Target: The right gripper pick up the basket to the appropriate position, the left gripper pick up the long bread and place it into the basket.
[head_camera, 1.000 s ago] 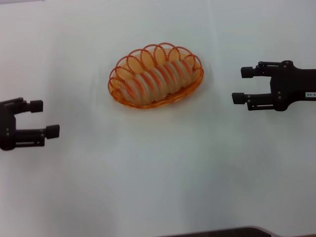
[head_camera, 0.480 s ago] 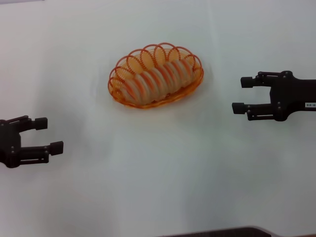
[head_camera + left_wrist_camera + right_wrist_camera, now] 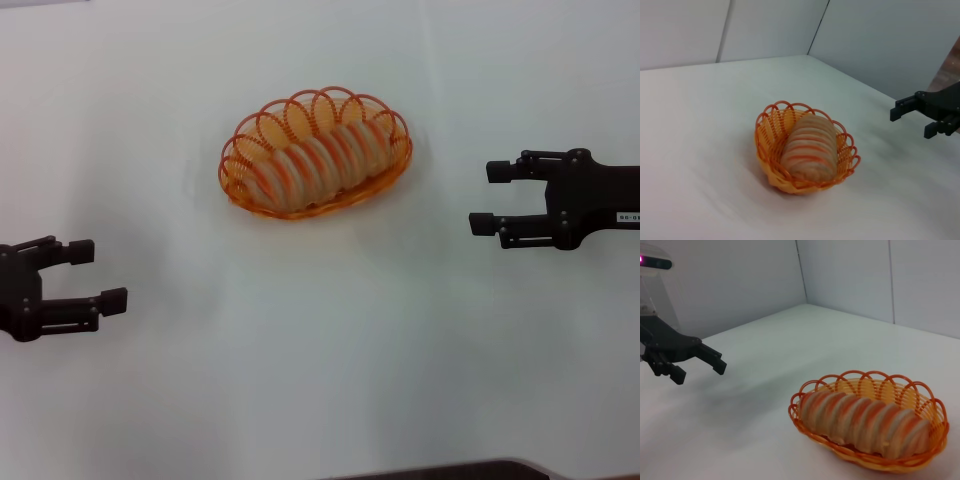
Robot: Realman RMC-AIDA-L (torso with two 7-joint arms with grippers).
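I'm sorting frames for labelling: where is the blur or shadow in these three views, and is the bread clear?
Head view: even light, a faint shadow around the basket, the long bread sharp. Left wrist view: the table smears near the camera, the loaf slightly soft, the right gripper crisp. Right wrist view: loaf ridges sharp, a soft shadow under the left gripper.
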